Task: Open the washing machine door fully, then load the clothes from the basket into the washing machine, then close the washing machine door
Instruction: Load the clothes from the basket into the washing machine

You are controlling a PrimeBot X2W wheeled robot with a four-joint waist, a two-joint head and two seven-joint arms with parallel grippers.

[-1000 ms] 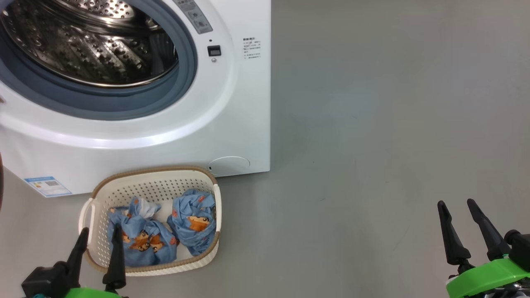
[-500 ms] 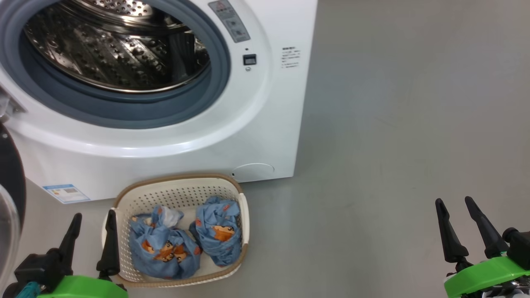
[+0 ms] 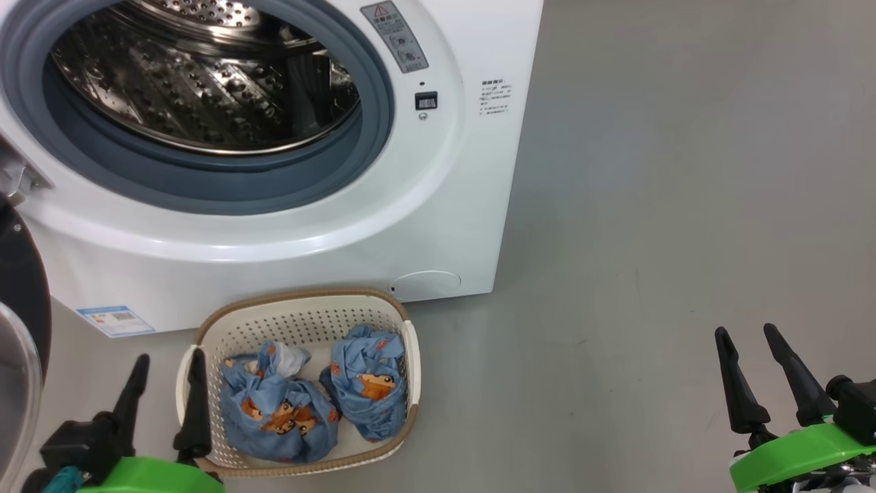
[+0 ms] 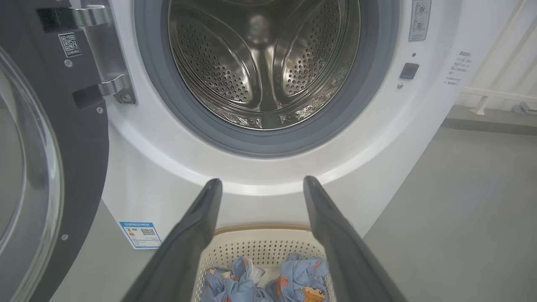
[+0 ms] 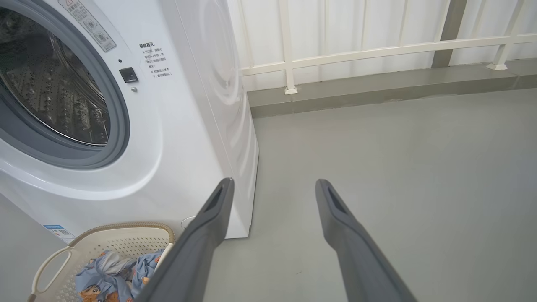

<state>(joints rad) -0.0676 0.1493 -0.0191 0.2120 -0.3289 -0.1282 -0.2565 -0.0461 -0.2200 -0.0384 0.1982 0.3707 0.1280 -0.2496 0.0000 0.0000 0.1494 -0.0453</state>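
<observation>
Head view: the clothes (image 3: pixel 280 414) lie in the basket (image 3: pixel 301 298), at six o'clock from the drum (image 3: pixel 191 96). They look soft and light, likely best pinched at a bunched fold. Left gripper (image 3: pixel 170 356) and right gripper (image 3: pixel 744 331) stand apart, empty.

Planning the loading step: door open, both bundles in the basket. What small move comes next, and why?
Probably lower the open left gripper onto the nearer bundle of clothes: it hovers by the left rim of the basket, empty, and the washing machine door stands open.
</observation>
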